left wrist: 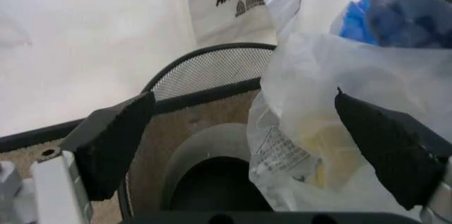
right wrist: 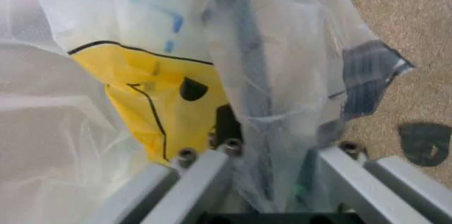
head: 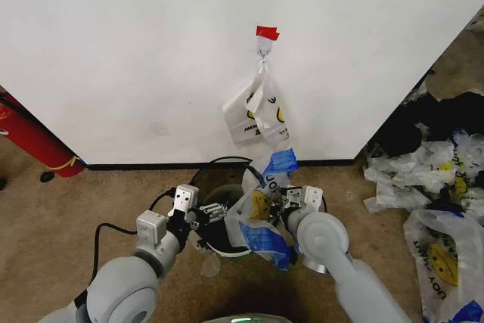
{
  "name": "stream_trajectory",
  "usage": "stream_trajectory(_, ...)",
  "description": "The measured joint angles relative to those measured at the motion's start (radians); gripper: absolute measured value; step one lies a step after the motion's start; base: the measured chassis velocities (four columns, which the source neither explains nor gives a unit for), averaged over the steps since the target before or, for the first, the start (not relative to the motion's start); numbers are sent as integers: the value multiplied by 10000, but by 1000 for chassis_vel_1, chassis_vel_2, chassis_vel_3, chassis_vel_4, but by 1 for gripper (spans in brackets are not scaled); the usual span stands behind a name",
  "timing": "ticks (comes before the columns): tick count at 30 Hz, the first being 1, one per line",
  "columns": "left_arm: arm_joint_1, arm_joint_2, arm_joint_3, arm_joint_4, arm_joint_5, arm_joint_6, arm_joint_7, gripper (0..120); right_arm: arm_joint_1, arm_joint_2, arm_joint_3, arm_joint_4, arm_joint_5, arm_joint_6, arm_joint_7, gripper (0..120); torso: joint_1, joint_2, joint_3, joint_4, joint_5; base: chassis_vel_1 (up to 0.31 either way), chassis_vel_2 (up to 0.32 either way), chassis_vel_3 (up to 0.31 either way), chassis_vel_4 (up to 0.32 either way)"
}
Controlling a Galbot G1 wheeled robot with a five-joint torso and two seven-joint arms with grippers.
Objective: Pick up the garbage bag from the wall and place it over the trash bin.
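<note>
The garbage bag (head: 265, 213), thin and see-through with blue handles and a yellow smiley, hangs low in front of the wall (head: 136, 51), over the right side of the trash bin (head: 224, 226). My right gripper (head: 285, 203) is shut on the bag's film, which fills the gap between its metal fingers (right wrist: 194, 173). My left gripper (head: 209, 215) is open above the bin's opening, left of the bag. In the left wrist view its black pads (left wrist: 113, 147) stand wide apart, the bag (left wrist: 332, 107) bulges in by the far pad, and the bin's meshy rim (left wrist: 211, 73) lies below.
A whiter smiley bag (head: 255, 115) hangs from the hook under the red tape (head: 266, 32). A pile of plastic bags (head: 435, 187) covers the floor at the right. A red fire extinguisher (head: 34, 141) leans at the left. A black cable (head: 221, 161) loops off my left arm.
</note>
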Motion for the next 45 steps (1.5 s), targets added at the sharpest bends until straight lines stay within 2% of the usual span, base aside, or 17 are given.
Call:
stream_trajectory(7,-150,214,-211,-349,-462,32,-42,100,-76,75,113,146,-89,304,-180,0,1,-1,2,3,5,0,0,0,0)
stream_trajectory(13,-343,609,-416,-1012,-1440,228,-96,100,-145,366,242,453,-352,803,-342,0,0,-1,1,3,0,0,0,0,0)
stream_trajectory(16,-615,965,-547,-1116,-2331,400,-129,100,-263,478,398,651,-450,1072,-459,0,1,-1,0,4,-1,0,0,0,0)
stream_trajectory(20,-1266,1706,-669,-1130,-4103,710,-104,100,-487,556,653,751,-830,1237,-645,0,1,-1,0,3,0,0,0,0,0)
stream_trajectory(21,-1266,1706,-669,-1130,-4103,710,-104,100,-487,556,653,751,-830,1237,-645,0,1,-1,0,3,0,0,0,0,0)
stream_trajectory(26,-2480,2292,-372,-1130,-5960,1051,-153,100,-584,562,692,749,-1126,1247,-700,0,1,-1,0,1,-1,0,0,0,0)
stream_trajectory(31,-3124,2507,67,-1127,-6196,1185,93,100,-563,623,645,713,-1218,1245,-702,0,1,-1,-1,2,0,0,0,0,0)
stream_trajectory(38,-3548,2493,596,-1118,-6259,1360,436,100,-523,638,557,636,-1259,1213,-698,0,1,-1,-1,2,0,0,0,0,0)
stream_trajectory(41,-4180,2368,1426,-1113,-6208,1428,570,100,-453,622,561,578,-1256,1190,-665,0,1,-1,-1,2,0,0,0,0,0)
stream_trajectory(45,-4717,2227,1817,-1111,-6511,1462,645,100,-455,606,571,573,-1246,1169,-634,0,1,-1,-1,1,1,0,0,0,0)
